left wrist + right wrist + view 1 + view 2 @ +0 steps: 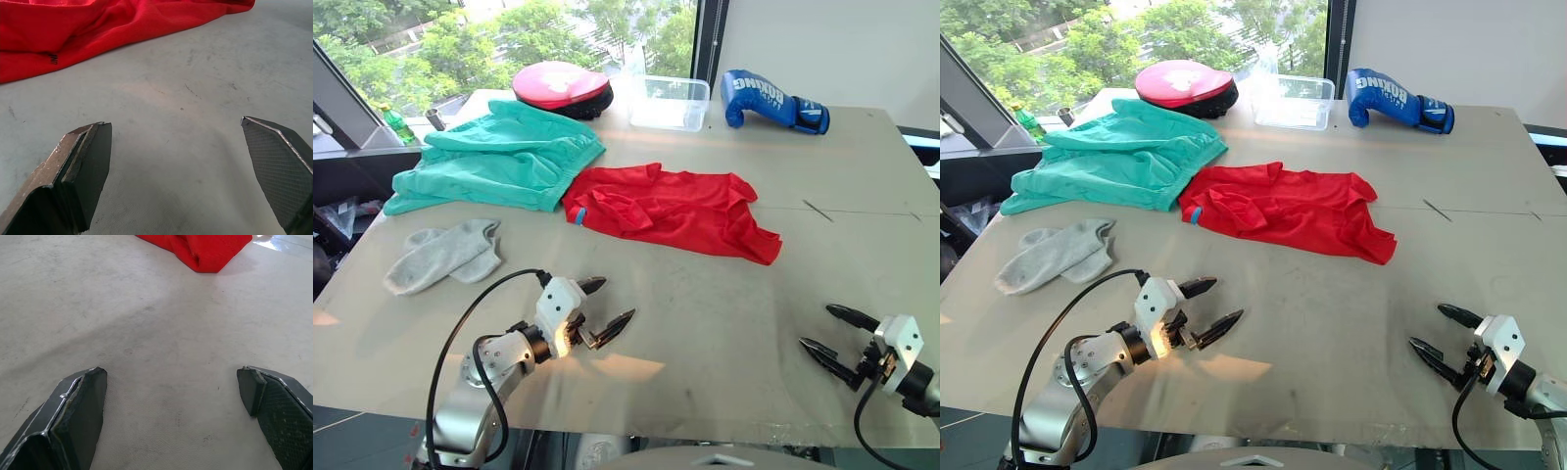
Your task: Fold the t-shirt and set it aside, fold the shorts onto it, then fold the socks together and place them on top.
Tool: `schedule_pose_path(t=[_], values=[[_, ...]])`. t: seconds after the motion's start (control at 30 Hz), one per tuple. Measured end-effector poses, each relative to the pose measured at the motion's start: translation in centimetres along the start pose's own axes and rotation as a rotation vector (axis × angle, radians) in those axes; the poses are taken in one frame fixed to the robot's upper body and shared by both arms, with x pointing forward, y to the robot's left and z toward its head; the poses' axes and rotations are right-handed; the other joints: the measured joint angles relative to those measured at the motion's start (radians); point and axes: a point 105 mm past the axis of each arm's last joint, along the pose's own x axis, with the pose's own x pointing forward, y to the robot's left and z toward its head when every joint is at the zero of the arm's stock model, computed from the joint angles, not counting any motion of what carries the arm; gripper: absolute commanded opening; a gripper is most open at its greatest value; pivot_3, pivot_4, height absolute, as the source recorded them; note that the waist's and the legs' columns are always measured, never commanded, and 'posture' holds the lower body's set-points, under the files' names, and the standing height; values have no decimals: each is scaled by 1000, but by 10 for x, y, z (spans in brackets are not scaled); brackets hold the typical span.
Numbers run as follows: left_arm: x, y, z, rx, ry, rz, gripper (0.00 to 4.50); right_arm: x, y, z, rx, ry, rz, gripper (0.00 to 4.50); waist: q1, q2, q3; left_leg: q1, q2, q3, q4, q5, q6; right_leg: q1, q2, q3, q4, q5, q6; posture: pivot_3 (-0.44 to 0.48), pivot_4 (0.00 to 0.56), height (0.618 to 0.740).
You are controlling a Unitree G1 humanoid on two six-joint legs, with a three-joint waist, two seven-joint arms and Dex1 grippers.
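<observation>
From the head camera, the t-shirt (671, 210) lies crumpled and unfolded on the grey table (724, 323). The shorts (499, 157) lie spread just beside the t-shirt, on its left and slightly farther back, their edge touching or nearly touching its collar end. The socks (445, 255) sit together well to the left of the t-shirt and nearer the robot. Beyond the t-shirt are a red-pink pad (562, 86), a clear plastic box (668, 102) and a blue boxing glove (773, 102). The left gripper (605, 306) hovers low over bare table on the near side of the t-shirt, fingers spread and empty. The right gripper (827, 330) hangs near the table's front edge, to the near right of the t-shirt, also spread and empty.

In the left wrist view, the parted fingers (80, 171) frame bare table, with the t-shirt's hem ahead.

In the right wrist view, the parted fingers (78, 411) frame bare table, and a corner of the t-shirt lies farther ahead.
</observation>
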Motion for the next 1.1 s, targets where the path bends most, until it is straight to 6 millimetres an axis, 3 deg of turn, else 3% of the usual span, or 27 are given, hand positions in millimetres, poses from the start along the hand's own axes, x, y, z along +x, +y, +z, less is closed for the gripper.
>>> schedule_pose_path(t=[0.6,0.77,0.9,1.0,1.1], values=[[4,4,5,46,-40,-36,4500,-1,-1,0,-14,-6,-4,4462,1,0,0,0,0,0,0,0,0,0,0,0,0,0,0,0,150,735],[20,27,26,245,-87,76,4500,-1,0,2,-13,-8,-3,4462,2,0,0,0,0,0,0,0,0,0,0,0,-1,0,0,0,150,735],[36,33,36,276,-122,134,4500,2,2,7,-15,-19,-2,4462,1,0,0,0,0,0,-1,0,0,0,0,0,0,0,0,0,150,735],[60,39,54,314,-171,159,4500,9,3,20,-40,-54,9,4462,4,0,0,0,-1,1,-1,0,0,0,5,0,0,2,3,0,150,735],[75,40,54,359,-162,156,4500,11,3,23,-41,-63,4,4462,3,0,0,0,-1,1,-1,0,0,0,6,1,0,2,4,0,150,735]])
